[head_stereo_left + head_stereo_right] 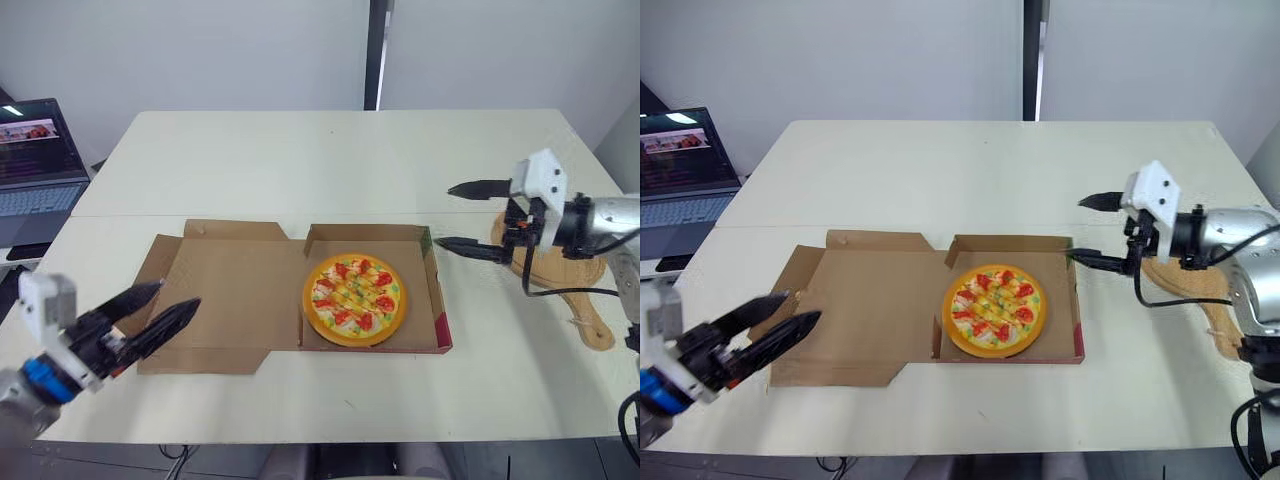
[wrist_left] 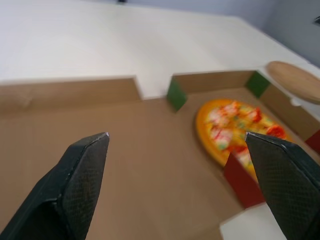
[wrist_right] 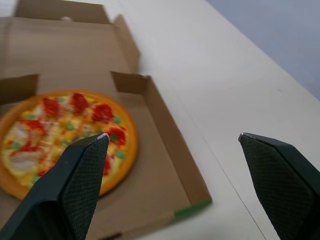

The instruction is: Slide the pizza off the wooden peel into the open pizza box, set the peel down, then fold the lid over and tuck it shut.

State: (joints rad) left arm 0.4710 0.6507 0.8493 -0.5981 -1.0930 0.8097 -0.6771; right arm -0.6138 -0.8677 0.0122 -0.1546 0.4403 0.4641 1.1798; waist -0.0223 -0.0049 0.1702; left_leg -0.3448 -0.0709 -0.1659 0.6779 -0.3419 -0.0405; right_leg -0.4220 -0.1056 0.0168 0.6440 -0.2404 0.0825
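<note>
**Entry: lid fold, both pincers empty**

1. My left pincer (image 1: 178, 294): fingers spread, holding nothing, moving well above the left side of the lid (image 1: 225, 290).
2. My right pincer (image 1: 445, 215): fingers parted, empty, just right of the box (image 1: 438, 300) at its far-right corner.
3. Lid: lying flat on the table (image 1: 300, 160), opened out to the left of the tray, side flaps splayed.
4. Pizza (image 1: 354, 298): inside the tray, roughly centred, clear of the walls.
5. Wooden peel (image 1: 560, 272): on the table to the right, beneath my right arm. It seems to lie flat, though the arm hides part of it.
6. Laptop (image 1: 35, 160): far left, well apart from the work.

Handling note: as I judge it, the pizza and the peel are dealt with, and the lid fold is next. I should slip my left fingers under the lid's left edge and swing it up and over to the right. My right pincer should brace the tray's right wall so the box does not skid. The side flaps should be guided inside the walls before pressing down.
</note>
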